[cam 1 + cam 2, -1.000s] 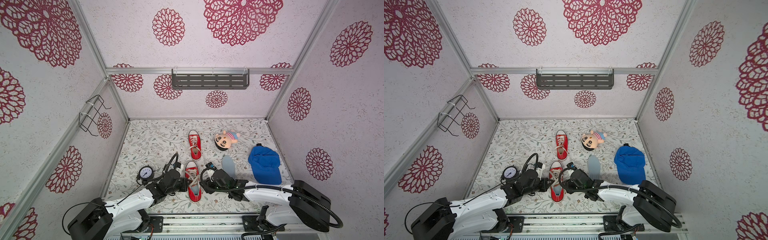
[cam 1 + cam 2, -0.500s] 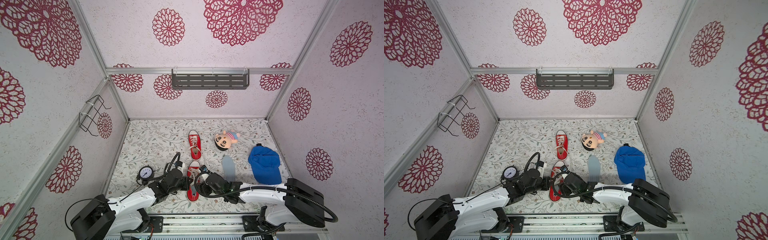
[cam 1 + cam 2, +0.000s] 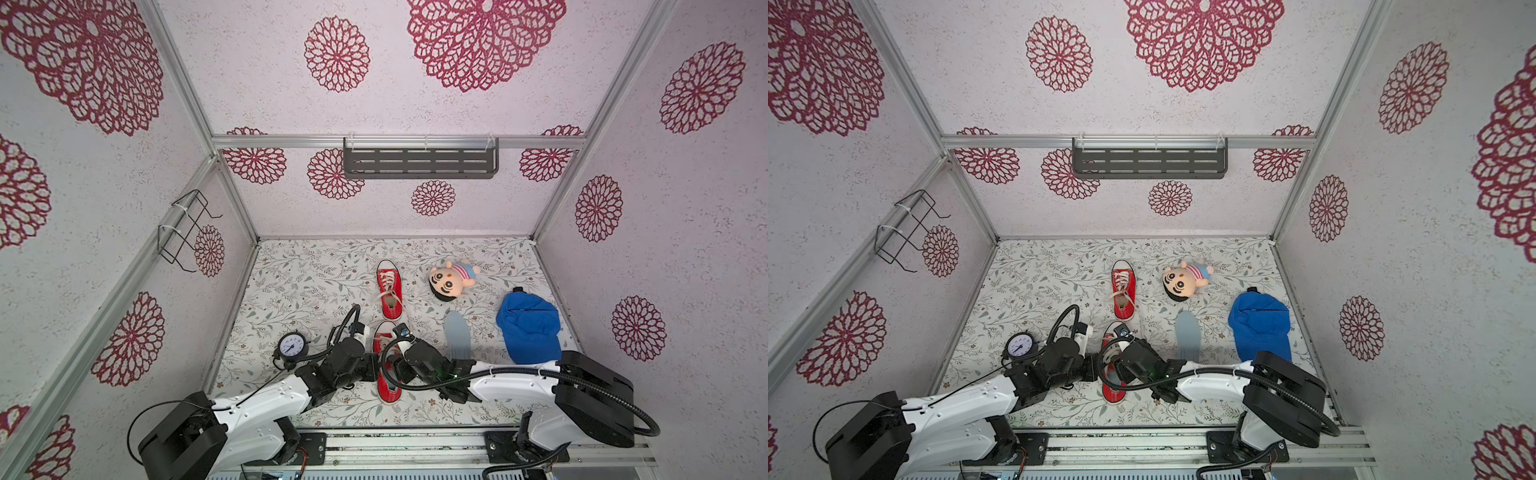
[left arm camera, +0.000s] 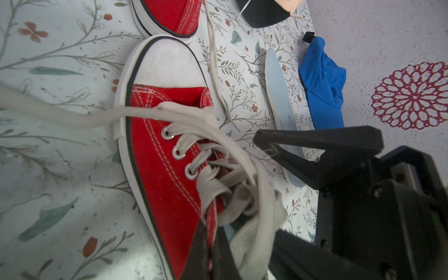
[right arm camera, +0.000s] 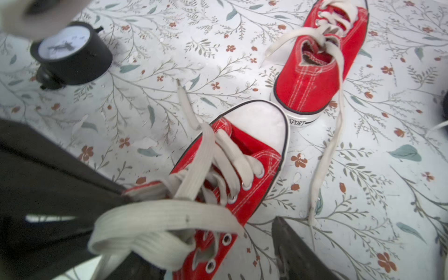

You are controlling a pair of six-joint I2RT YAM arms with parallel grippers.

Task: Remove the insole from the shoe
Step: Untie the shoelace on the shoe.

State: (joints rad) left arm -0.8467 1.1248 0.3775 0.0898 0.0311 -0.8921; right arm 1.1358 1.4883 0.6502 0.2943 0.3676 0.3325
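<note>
Shoe [image 4: 167,174] collar clamped by left gripper [image 4: 213,257], clamp masked in both top views, right gripper [image 4: 266,186] spread wide from 3 o'clock, insole in plain view on the table

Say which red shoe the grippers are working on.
The red shoe nearer the robot: the left gripper pinches its side, and the open right gripper straddles its laces. The farther red shoe has no gripper on it.

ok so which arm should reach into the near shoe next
Right, probably. The right gripper is open, its jaws straddling the laced opening of the near shoe. The left gripper is shut on that shoe's side, apparently steadying it, so leave it there.
</note>
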